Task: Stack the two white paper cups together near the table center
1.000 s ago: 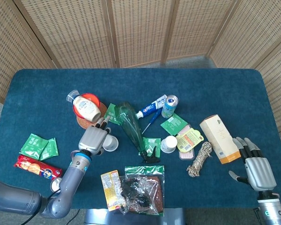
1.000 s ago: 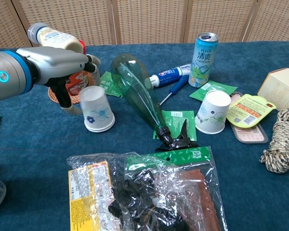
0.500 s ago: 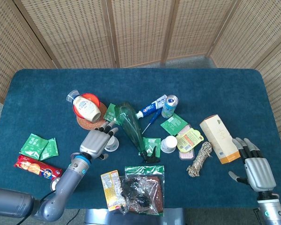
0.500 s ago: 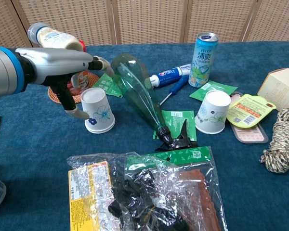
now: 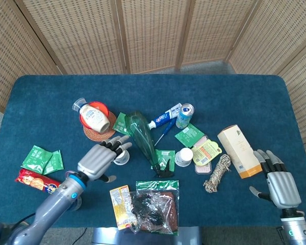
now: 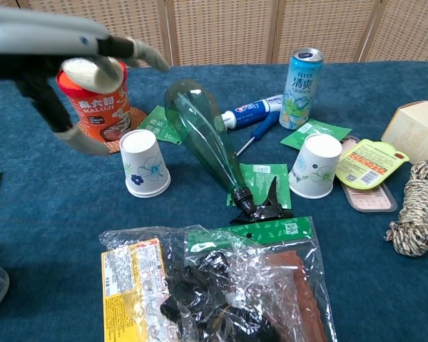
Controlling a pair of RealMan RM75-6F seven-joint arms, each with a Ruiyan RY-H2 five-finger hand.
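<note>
Two white paper cups stand upside down on the blue table. One with a blue flower print [image 6: 144,164] is left of the green bottle; in the head view this cup [image 5: 121,159] is partly covered by my left hand. The other cup [image 6: 316,166] [image 5: 183,156] stands right of the bottle. My left hand [image 6: 57,41] [image 5: 98,159] hovers above and left of the flower cup, fingers spread, holding nothing. My right hand [image 5: 279,185] rests open near the table's front right edge, far from both cups.
A green plastic bottle [image 6: 207,135] lies between the cups. Behind are a red tub [image 6: 96,114] on a wicker coaster, toothpaste [image 6: 253,110] and a drink can [image 6: 299,78]. A crinkled snack bag [image 6: 221,285] lies in front; rope [image 6: 417,206] and a box [image 5: 238,151] sit right.
My left hand has let go of the flower cup, spread its fingers and lifted up and back to the left. The cup stays upside down in place. The right hand has not moved.
</note>
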